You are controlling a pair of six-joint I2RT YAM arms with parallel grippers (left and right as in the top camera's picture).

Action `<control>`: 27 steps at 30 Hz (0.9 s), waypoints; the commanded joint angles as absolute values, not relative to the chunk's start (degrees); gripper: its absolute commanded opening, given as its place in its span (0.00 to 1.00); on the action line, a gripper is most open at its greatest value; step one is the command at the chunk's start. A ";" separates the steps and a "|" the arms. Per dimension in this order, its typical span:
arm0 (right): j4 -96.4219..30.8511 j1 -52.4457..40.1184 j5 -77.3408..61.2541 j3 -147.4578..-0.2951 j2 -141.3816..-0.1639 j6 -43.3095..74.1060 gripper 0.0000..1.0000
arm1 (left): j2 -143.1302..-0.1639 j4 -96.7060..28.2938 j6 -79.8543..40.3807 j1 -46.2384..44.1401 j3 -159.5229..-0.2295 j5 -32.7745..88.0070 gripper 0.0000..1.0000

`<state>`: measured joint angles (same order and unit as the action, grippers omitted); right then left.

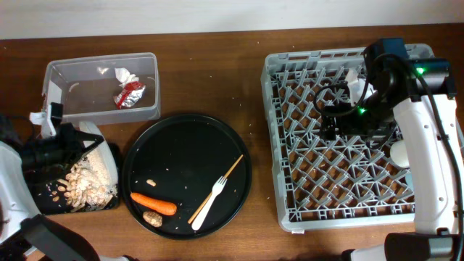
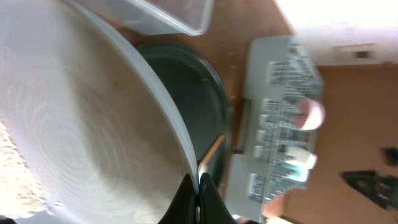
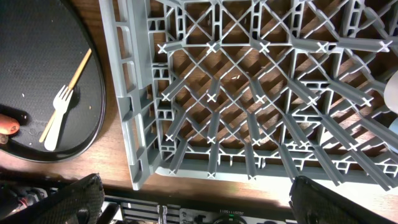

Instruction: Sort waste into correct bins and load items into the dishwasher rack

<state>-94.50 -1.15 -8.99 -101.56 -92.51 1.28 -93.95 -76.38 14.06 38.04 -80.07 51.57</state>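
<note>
My left gripper [image 1: 67, 148] is shut on the rim of the round white plate [image 2: 74, 124], which it holds tilted over the shallow black tray [image 1: 51, 204]. Beige oat scraps [image 1: 88, 177] lie heaped there. The clear tub [image 1: 101, 88] holds the red-and-silver wrapper [image 1: 130, 94] and the white tissue [image 1: 123, 75]. The carrot [image 1: 154, 204], brown lump [image 1: 153, 218] and white fork [image 1: 209, 200] lie on the round black tray [image 1: 181, 145]. My right gripper [image 3: 199, 199] is open and empty above the grey rack [image 1: 341, 188]. The rack holds the pinkish bowl [image 2: 311, 112] and a small white cup [image 1: 357, 77].
A wooden chopstick [image 1: 216, 188] lies beside the fork on the round tray. The rack's near wall [image 3: 134, 124] stands between the round tray and the right gripper. The light blue cup is not clearly in view.
</note>
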 commanded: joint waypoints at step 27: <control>-94.67 -0.99 -7.84 -101.56 -91.42 1.32 0.98 | -92.36 -91.02 39.53 52.60 -79.48 75.57 0.00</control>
<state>-94.54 -1.15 -8.80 -101.56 -92.51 1.28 -93.36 -91.48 39.07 52.42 -79.70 75.48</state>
